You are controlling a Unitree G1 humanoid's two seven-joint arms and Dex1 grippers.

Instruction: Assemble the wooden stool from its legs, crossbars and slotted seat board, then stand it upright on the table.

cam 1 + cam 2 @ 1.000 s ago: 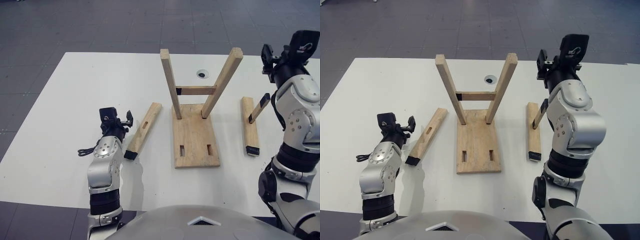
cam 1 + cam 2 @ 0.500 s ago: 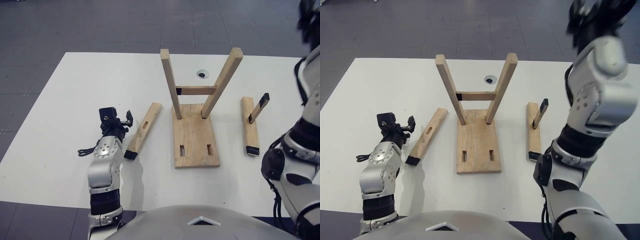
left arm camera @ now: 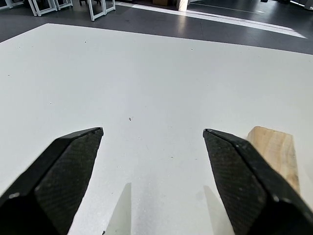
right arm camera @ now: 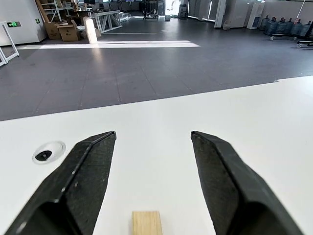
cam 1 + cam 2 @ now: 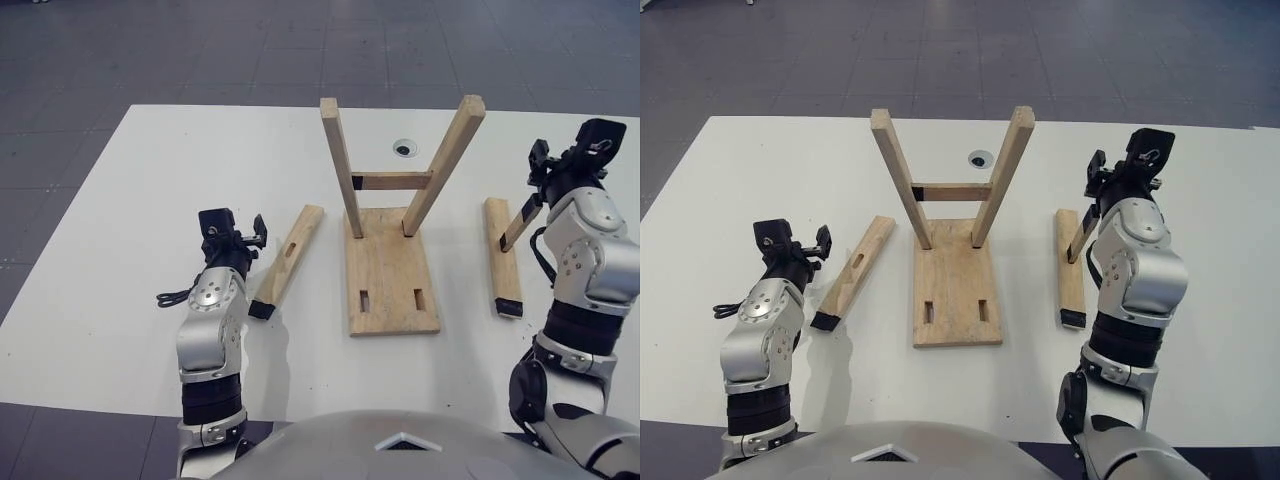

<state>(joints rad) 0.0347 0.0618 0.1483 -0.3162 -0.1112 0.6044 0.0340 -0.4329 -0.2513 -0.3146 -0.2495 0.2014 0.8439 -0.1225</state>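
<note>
Hanging by tilted crossbar [image 5: 518, 222], right pincer [image 4: 152, 133] spread.

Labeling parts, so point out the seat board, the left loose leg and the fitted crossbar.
seat board [image 5: 392, 275]: left eye view, bare middle.
left loose leg [image 5: 286, 262]: left eye view, mid-length.
fitted crossbar [image 5: 395, 181]: left eye view, midspan.

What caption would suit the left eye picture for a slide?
Two legs joined by a crossbar stand on the seat board; one loose leg lies on each side.
</note>
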